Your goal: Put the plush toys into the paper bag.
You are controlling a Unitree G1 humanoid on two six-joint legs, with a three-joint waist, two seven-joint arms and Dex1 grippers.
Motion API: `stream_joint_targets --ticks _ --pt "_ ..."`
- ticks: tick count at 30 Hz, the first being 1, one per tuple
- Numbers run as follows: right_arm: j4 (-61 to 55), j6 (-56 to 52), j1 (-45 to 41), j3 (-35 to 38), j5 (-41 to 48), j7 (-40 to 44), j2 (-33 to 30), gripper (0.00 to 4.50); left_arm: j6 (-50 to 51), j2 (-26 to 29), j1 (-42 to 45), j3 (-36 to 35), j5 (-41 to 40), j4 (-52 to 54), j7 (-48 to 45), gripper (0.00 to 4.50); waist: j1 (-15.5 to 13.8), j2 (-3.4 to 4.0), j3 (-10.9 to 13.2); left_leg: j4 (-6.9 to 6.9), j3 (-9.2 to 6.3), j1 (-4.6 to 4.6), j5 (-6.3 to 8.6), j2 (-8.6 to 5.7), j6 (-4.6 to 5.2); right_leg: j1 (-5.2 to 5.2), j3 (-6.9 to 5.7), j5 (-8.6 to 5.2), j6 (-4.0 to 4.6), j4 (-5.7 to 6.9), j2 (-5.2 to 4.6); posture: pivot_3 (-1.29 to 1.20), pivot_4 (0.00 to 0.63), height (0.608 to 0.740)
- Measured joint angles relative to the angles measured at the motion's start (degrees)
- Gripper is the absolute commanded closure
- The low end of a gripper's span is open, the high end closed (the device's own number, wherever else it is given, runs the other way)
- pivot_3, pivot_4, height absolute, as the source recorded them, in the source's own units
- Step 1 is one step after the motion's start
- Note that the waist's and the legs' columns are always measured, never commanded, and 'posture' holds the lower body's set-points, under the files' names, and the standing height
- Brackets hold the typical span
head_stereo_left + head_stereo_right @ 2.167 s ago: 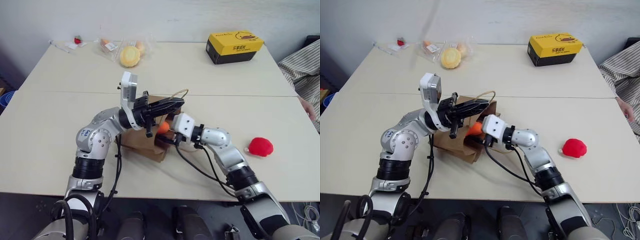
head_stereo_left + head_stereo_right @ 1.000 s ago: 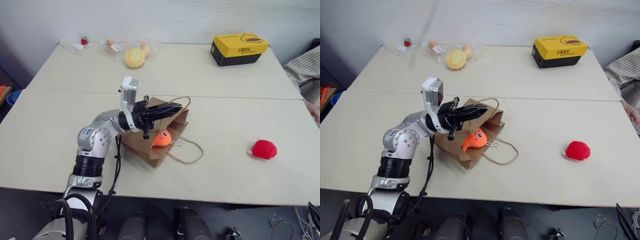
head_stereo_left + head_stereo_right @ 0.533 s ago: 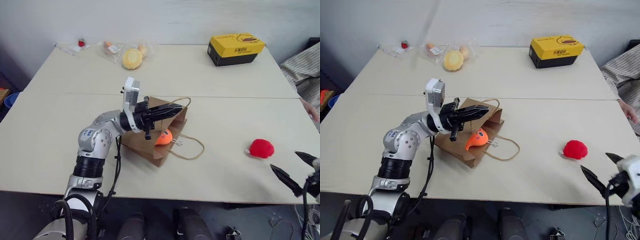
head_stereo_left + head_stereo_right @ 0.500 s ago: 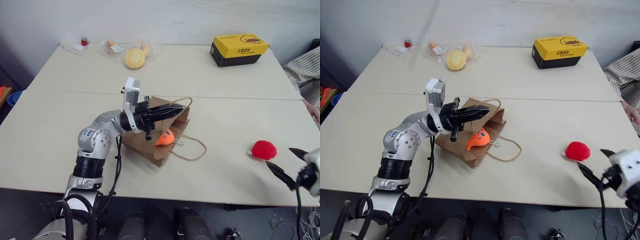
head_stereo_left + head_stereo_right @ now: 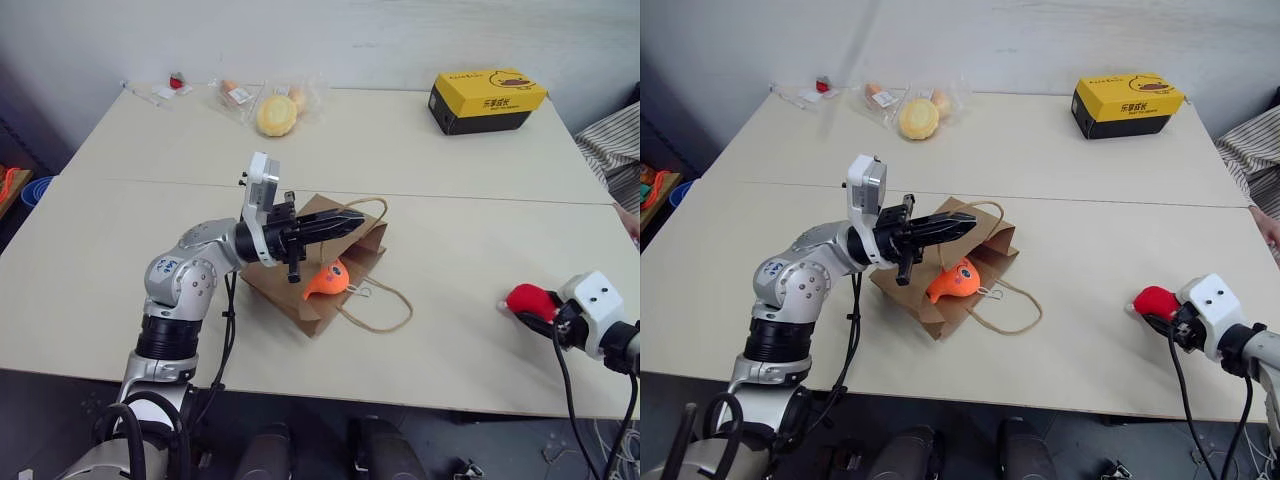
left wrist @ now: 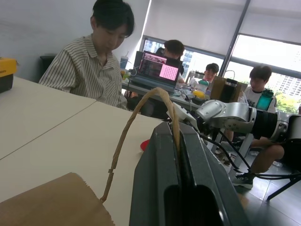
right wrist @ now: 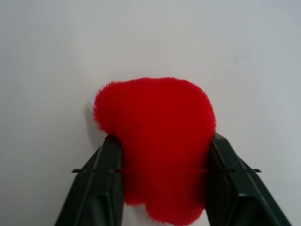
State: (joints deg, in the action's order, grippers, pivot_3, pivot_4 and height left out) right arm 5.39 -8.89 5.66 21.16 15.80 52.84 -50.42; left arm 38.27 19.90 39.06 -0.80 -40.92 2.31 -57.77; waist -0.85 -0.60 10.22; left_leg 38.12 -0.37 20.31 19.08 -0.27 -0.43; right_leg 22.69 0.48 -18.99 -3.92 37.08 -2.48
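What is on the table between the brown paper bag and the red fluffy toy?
Only a bare stretch of table lies between the paper bag and the red plush toy, seen in the head views.

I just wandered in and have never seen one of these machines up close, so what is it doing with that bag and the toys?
The robot is packing plush toys into a brown paper bag lying on the table. Its left gripper is shut on one of the bag's cord handles, holding it up. The orange plush toy sits at the bag's mouth. At the table's right edge, the right gripper has its two black fingers on either side of the red plush toy, which rests on the table.
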Motion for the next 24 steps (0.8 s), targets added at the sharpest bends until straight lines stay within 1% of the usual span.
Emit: stream_joint_targets --ticks 3,4,5,7,9,10,11,14,15,18,19,21,23,24 --pt "-6.25 -0.20 3.40 0.54 4.18 5.37 0.00 3.92 1.56 1.07 0.04 -1.28 -2.23 0.65 -0.86 4.50 0.02 0.00 0.00 -0.01 -0.04 0.00 0.00 0.02 -0.01 0.00 -0.03 0.00 0.00 0.00 0.01 0.00 0.150 0.740" --pt "-10.18 -1.85 4.22 0.56 6.69 6.90 -0.05 4.07 2.68 1.25 0.26 -1.83 -3.43 0.67 -0.89 4.50 0.20 0.01 0.00 0.00 -0.02 -0.01 0.00 0.02 -0.01 0.00 -0.01 0.00 0.00 0.01 0.01 0.00 0.150 0.740" --pt "-14.02 -4.11 4.53 0.50 9.05 7.64 -0.06 4.14 3.87 1.27 0.67 -2.33 -4.65 0.67 -0.89 4.50 0.42 0.00 0.01 0.01 -0.04 0.00 -0.01 0.02 -0.02 0.00 -0.02 0.00 -0.01 0.03 0.01 0.00 0.150 0.740" --pt "-24.65 -10.72 4.00 -0.53 15.89 6.92 -0.07 4.16 7.22 2.06 1.96 -3.34 -7.67 0.66 -0.94 4.50 0.97 0.00 0.01 0.01 -0.11 -0.01 -0.03 0.04 -0.08 -0.01 -0.05 0.00 -0.01 0.07 0.01 0.00 0.150 0.740" --pt "-33.78 -15.70 1.69 -4.08 20.37 4.63 0.30 4.16 10.06 2.94 3.79 -4.06 -10.12 0.70 -0.74 4.50 1.07 -0.01 0.01 0.01 -0.24 -0.01 -0.06 0.06 -0.16 -0.02 -0.15 0.00 -0.01 0.04 0.02 0.00 0.150 0.740" --pt "-36.71 -17.41 -0.36 -6.85 20.84 2.91 1.45 4.16 11.49 3.22 4.36 -4.83 -11.51 0.71 -0.54 4.50 1.07 -0.02 0.01 0.00 -0.29 -0.01 -0.06 0.05 -0.18 -0.04 -0.17 0.00 -0.01 0.03 0.02 0.00 0.150 0.740" --pt "-38.71 -18.36 -1.81 -9.52 20.88 1.49 2.90 4.16 12.61 3.47 4.90 -5.18 -12.36 0.71 -0.48 4.50 1.03 -0.04 0.02 0.02 -0.31 0.02 -0.07 0.05 -0.19 -0.03 -0.19 0.00 -0.01 0.01 0.02 0.00 0.150 0.740" --pt "-40.69 -23.19 -10.34 -20.78 18.68 -6.88 11.31 4.16 15.16 4.73 5.39 -5.45 -13.96 1.48 -0.41 4.50 1.03 -0.05 0.03 0.02 -0.35 0.08 -0.08 -0.02 -0.21 0.05 -0.18 0.00 0.00 -0.01 -0.08 0.00 0.150 0.740" --pt "-40.64 -24.07 -12.11 -22.84 17.87 -8.80 13.03 4.16 15.60 4.59 5.60 -5.33 -14.25 1.52 -0.27 4.50 0.99 -0.05 0.03 0.02 -0.35 0.11 -0.08 -0.02 -0.21 0.09 -0.18 0.00 0.00 -0.01 -0.08 0.00 0.150 0.740" --pt "-37.76 -24.72 -18.70 -29.59 11.02 -14.92 18.00 4.16 16.46 4.83 5.71 -5.12 -14.98 1.54 -0.20 4.50 0.81 -0.06 0.02 0.04 -0.47 0.23 -0.08 -0.06 -0.21 0.13 -0.28 0.00 0.00 -0.11 -0.12 0.00 0.150 0.740" --pt "-36.34 -24.57 -19.80 -31.38 8.70 -16.21 18.87 4.16 16.49 4.93 5.71 -4.86 -14.97 1.54 -0.43 4.50 0.76 -0.06 0.02 0.02 -0.48 0.26 -0.08 -0.07 -0.21 0.14 -0.28 0.00 0.00 -0.13 -0.13 0.00 0.150 0.740" --pt "-34.19 -24.88 -20.75 -32.45 6.68 -18.70 21.86 4.16 16.49 5.14 5.71 -4.81 -14.97 1.55 -0.63 4.50 0.84 -0.06 0.02 0.04 -0.51 0.47 -0.08 -0.07 -0.20 0.34 -0.30 0.00 0.00 -0.15 -0.12 0.00 0.150 0.740" --pt "-33.71 -25.24 -21.96 -32.88 6.16 -20.71 24.90 4.16 16.50 5.19 5.70 -4.63 -14.96 1.63 -0.64 4.50 0.97 -0.04 0.01 0.21 -0.47 1.09 -0.10 -0.08 -0.20 0.98 -0.26 0.00 0.00 0.17 -0.12 0.00 0.150 0.740" --pt "-33.52 -25.50 -22.76 -33.53 5.69 -21.32 25.50 4.16 16.53 5.19 5.69 -4.45 -14.96 1.63 -0.65 4.50 0.99 -0.04 0.01 0.27 -0.48 1.16 -0.10 -0.07 -0.21 1.05 -0.28 0.00 0.00 0.37 -0.11 0.00 0.150 0.740"
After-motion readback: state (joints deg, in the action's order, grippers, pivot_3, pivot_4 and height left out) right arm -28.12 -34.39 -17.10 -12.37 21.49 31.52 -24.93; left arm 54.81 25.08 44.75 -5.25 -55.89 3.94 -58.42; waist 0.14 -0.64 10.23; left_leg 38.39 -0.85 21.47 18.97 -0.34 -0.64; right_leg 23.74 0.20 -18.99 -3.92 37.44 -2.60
